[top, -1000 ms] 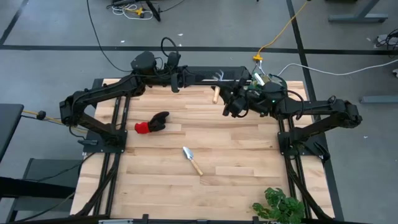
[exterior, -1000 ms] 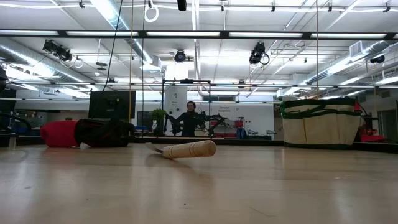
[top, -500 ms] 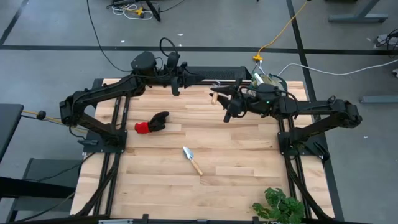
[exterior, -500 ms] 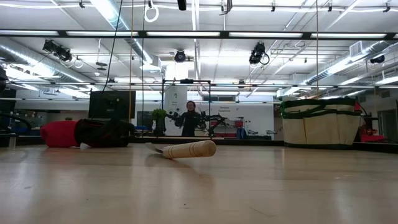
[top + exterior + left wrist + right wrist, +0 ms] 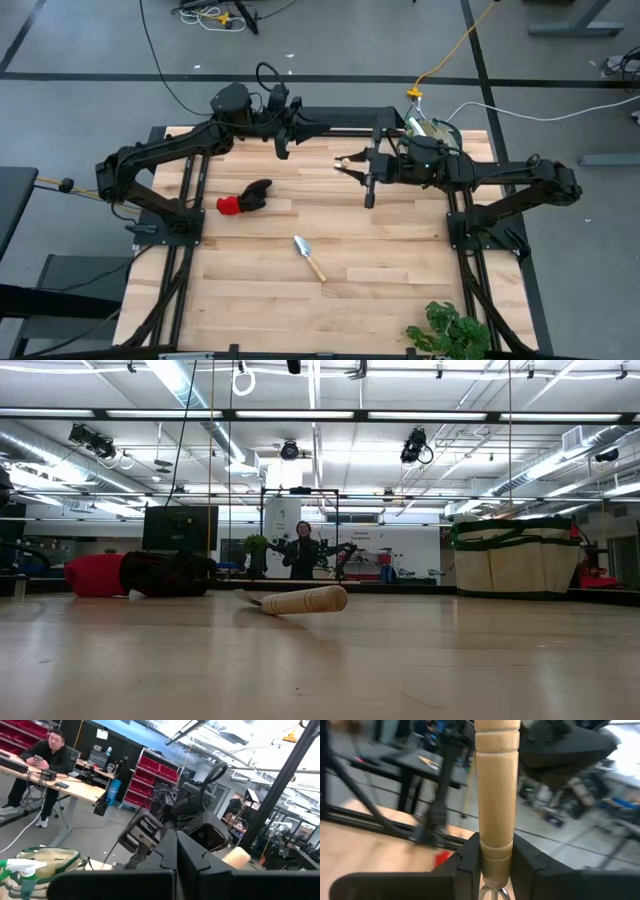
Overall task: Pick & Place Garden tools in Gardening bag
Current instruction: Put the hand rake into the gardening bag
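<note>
Right gripper (image 5: 352,165) is over the far middle of the light wooden-slat tabletop (image 5: 380,270), its 2 dark fingers (image 5: 470,865) clamped on the round wooden handle of the mini rake (image 5: 496,795) — the handle stands up between them in the right wrist view, metal neck just visible at the base. From above, the pale handle end shows at the gripper's tip, lifted clear of the tabletop.

Left gripper (image 5: 283,140) sits near the far edge, just beside the right one, fingers (image 5: 192,865) clenched together with nothing between them.

On the tabletop: red-and-black glove (image 5: 244,197) on the left side, wooden-handled silver trowel (image 5: 309,257) near the middle, well apart from both grippers. Leafy green plant (image 5: 452,330) at the near right corner.

Beige fabric gardening bag with a dark green rim (image 5: 514,554) stands upright at the far right in the low view. Left wrist view shows the bag's rim with a green spray bottle's (image 5: 15,868) white trigger head beside it — can't tell if it's inside.

A seated person (image 5: 42,775) is at a desk in the room behind.
</note>
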{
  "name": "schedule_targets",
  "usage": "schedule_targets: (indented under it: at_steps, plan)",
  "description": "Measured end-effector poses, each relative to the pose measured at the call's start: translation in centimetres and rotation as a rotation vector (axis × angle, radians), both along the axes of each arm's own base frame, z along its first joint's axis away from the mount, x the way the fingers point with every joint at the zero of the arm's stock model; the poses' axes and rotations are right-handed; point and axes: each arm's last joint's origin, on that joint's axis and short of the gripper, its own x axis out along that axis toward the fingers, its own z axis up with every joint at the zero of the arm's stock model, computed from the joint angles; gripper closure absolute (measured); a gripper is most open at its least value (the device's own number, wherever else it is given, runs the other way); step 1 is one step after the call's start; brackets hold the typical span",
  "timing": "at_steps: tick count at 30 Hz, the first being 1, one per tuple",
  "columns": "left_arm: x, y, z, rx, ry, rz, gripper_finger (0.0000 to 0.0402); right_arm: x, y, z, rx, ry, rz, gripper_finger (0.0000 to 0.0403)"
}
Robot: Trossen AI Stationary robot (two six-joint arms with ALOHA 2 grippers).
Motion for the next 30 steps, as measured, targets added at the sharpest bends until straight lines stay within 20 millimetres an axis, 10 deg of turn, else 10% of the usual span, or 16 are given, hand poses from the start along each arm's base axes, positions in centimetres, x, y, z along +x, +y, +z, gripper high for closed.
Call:
schedule_targets:
  at_steps: [17,30]
  plan:
    - [-0.5,-0.8,0.5,0.11,-0.008,-0.008,0.04,-0.3,0.5,0.3,0.284,-0.011,0.165,0.0324]
    - [-3.3,-3.6,1.3,0.204,0.144,0.253,0.0401,-4.5,-0.3,2.6,0.339,-0.067,-0.015,0.0332]
